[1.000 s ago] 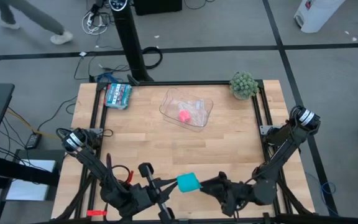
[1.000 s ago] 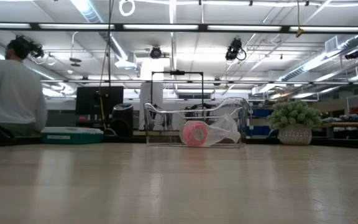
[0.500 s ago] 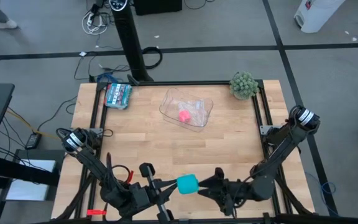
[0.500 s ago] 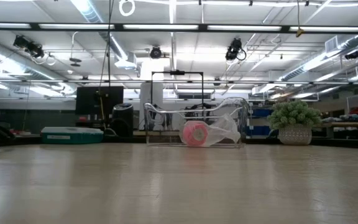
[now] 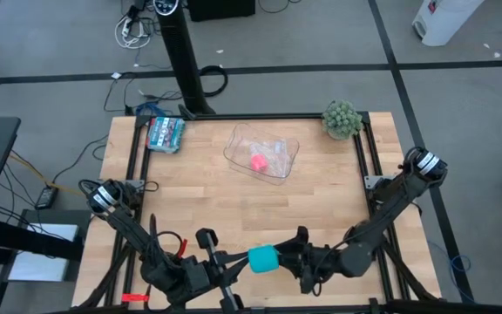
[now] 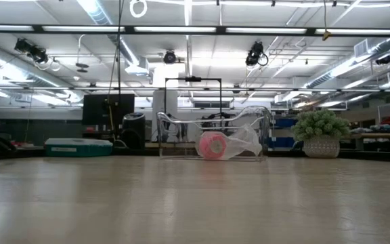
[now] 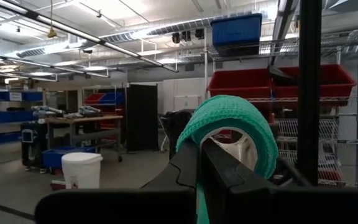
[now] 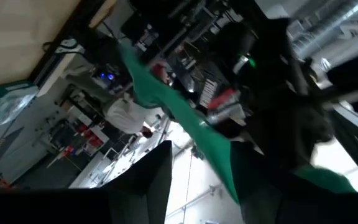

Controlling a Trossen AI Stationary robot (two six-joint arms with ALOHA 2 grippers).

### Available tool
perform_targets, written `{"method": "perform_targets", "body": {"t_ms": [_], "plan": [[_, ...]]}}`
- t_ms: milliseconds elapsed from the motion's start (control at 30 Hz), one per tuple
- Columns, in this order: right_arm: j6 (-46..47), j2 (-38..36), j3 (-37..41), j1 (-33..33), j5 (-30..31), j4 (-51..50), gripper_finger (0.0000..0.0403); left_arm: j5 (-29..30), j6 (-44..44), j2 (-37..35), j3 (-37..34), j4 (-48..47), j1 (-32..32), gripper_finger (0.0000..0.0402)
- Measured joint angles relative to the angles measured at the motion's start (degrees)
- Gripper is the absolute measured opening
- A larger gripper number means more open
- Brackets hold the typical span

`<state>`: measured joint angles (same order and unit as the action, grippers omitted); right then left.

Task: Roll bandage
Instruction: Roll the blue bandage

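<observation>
The teal bandage [image 5: 262, 258] is a compact roll held above the table near its front edge, between my two grippers. My left gripper [image 5: 240, 259] comes at it from the table's left and is shut on it. The left wrist view shows the roll [image 7: 229, 127] as a ring around the fingertips. My right gripper [image 5: 288, 257] reaches the roll level from the right, open. In the right wrist view a teal band [image 8: 185, 121] runs slantwise through the gap between its fingers. The low view shows neither gripper. My left gripper has its shut fingers [image 7: 194, 165] pushed level into the roll's hollow middle, and the bandage is wound around them. A strip of teal [image 7: 199, 205] shows between the two fingers. The roll is lifted clear of the table. My right gripper's fingers stand on either side of the band; I cannot tell whether they touch it.
A clear plastic container [image 5: 277, 144] holding a pink roll [image 5: 258, 162] stands at the far middle of the table. A teal-patterned packet [image 5: 165, 133] lies at the far left corner. A small potted plant [image 5: 342, 118] stands at the far right corner.
My right gripper has moved toward the table's left, closer to the roll, and has turned about its own pointing line. The roll stays lifted on my left gripper's fingers.
</observation>
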<state>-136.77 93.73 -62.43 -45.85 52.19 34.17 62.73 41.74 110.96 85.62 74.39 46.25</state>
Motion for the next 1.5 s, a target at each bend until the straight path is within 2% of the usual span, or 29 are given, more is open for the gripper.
{"method": "perform_targets", "body": {"t_ms": [267,467,600,833,967,1233,1500], "plan": [[7.14,0.97,0.01,1.49,-4.97,-4.76,0.0106,0.01,1.33,0.00,0.00,-0.18,-0.12,0.0012],[14.70,2.89,0.02,1.75,-6.06,-5.34,0.0010,0.03,2.15,0.00,0.00,-0.40,-0.30,0.0012],[22.98,2.87,0.02,0.50,-7.27,-4.70,0.0003,1.70,5.92,-0.02,-0.02,-0.49,-0.42,0.0012],[25.60,2.80,0.02,-5.06,-7.47,-2.84,0.0001,3.90,21.68,-0.02,-0.02,-1.80,-0.45,0.0012],[27.10,2.75,-0.54,-7.28,-7.46,-2.67,0.0000,3.30,28.13,-0.02,-0.02,-5.34,-1.32,0.0012],[34.70,2.69,-3.95,-9.84,-8.36,-3.10,0.0000,2.06,28.26,0.17,-0.02,-20.38,-5.78,0.0012],[49.44,0.88,-7.65,-10.36,-7.11,-3.12,0.0000,-1.18,28.57,2.52,-0.04,-31.32,-7.30,0.0012]]}}
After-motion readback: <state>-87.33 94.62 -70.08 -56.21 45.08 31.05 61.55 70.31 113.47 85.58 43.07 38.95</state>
